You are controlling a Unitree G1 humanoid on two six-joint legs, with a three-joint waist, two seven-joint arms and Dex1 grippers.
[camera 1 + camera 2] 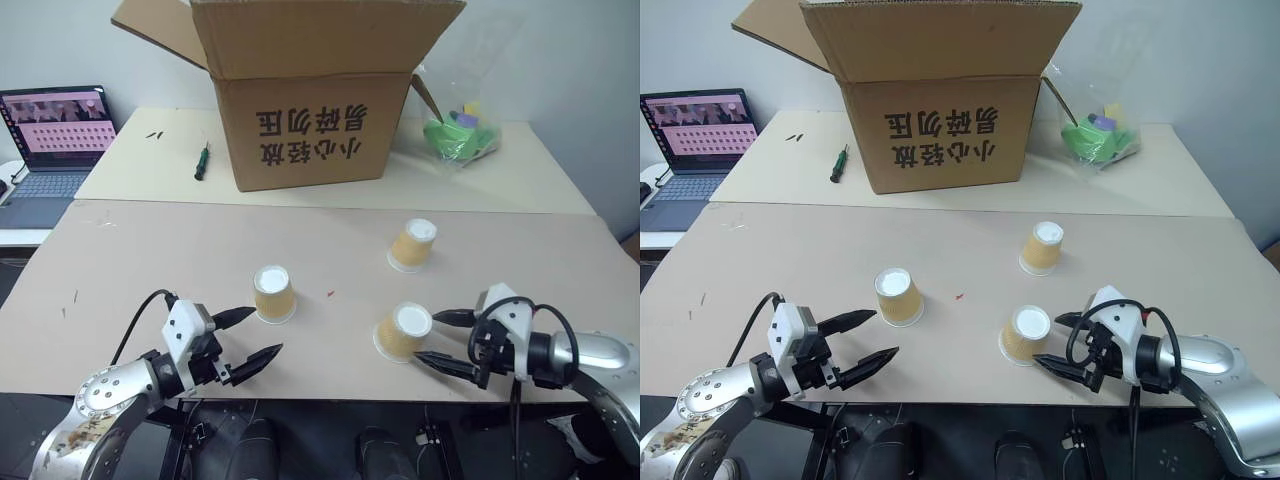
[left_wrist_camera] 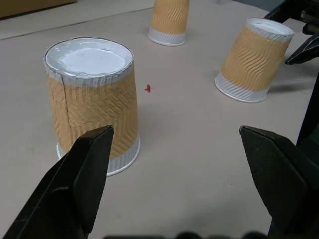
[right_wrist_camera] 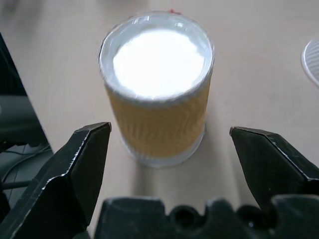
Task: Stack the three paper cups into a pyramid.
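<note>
On the worktop (image 1: 150, 260), in front of an open box (image 1: 310, 100), three cups stand apart, upside down: left (image 1: 274, 293), far (image 1: 412, 245), near (image 1: 403, 332). Right pincer (image 1: 444, 340) gapes beside the near cup; left pincer (image 1: 250, 335) gapes just short of the left cup

Bright, even light casts soft shadows; the nearest cup's white base (image 3: 158, 60) glares, slightly out of focus.
</note>
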